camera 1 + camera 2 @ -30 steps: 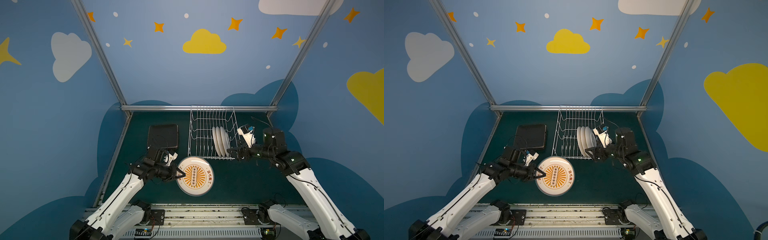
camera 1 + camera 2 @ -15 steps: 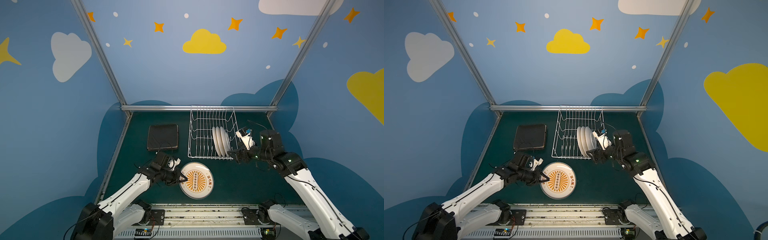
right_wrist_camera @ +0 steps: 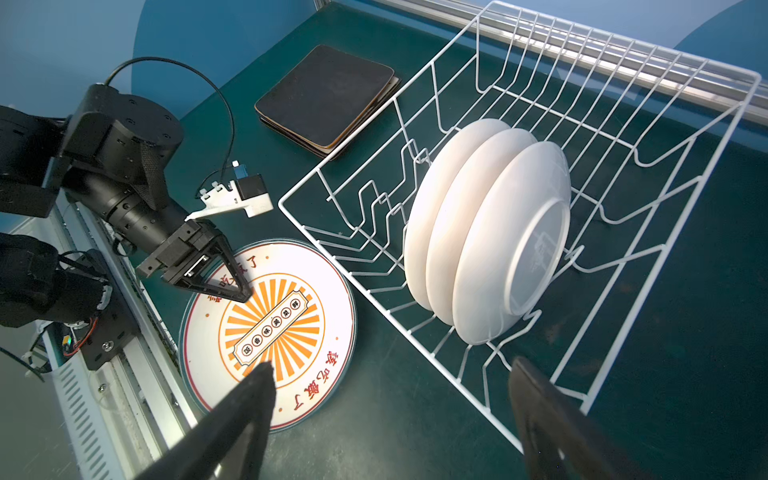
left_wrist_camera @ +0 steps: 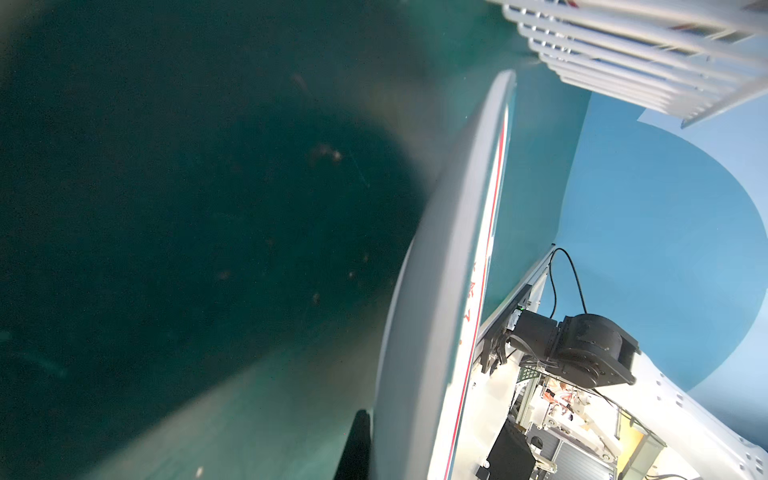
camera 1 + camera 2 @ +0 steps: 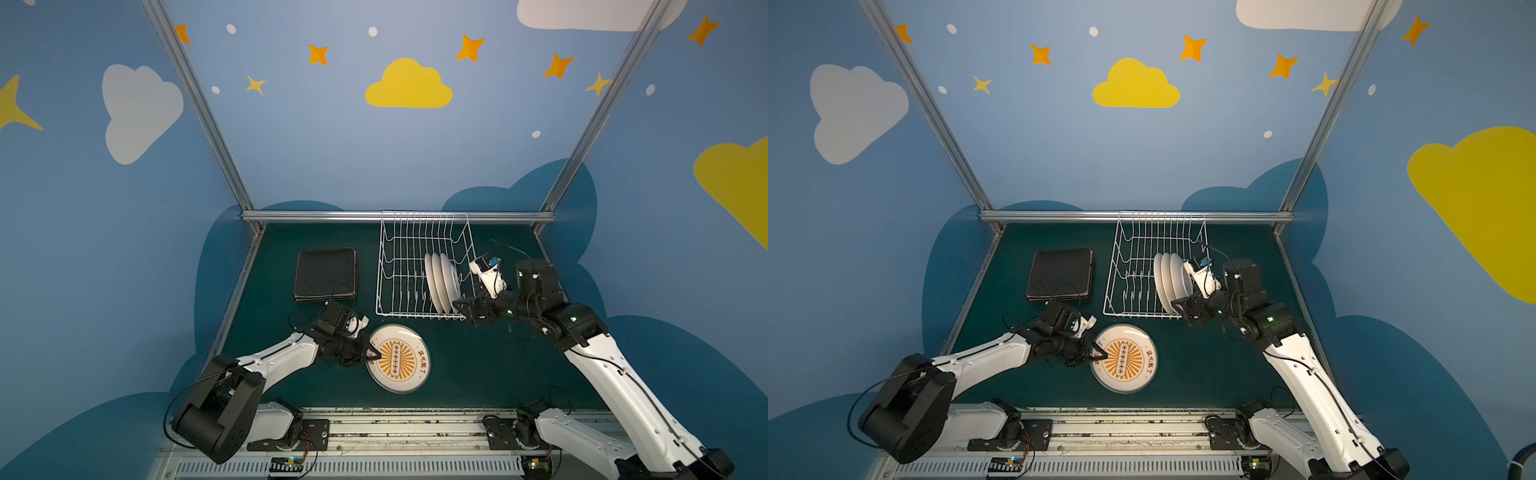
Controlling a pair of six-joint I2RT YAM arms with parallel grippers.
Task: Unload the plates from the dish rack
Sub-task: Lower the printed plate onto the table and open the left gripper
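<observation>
Over the last second I've lowered the round printed plate (image 5: 401, 361) and drawn it back from the dish rack (image 5: 405, 266). My left fingers (image 3: 232, 266) are pinched on its rim, and the printed face stretches away beyond the fingertips. In the right wrist view the plate looks flat on the tabletop (image 5: 478, 365), though I can't tell whether the rim under the fingers has touched down.

My right fingers (image 3: 249, 399) haven't moved. They are spread wide and hold nothing, at the rack's corner, with three white plates (image 3: 490, 232) standing on edge just beyond the fingertips. The black square plates (image 5: 326, 274) lie stacked, well apart from both pairs of fingers.

I judge this plate as good as delivered. Letting go comes next, and three plates are left to pull.
</observation>
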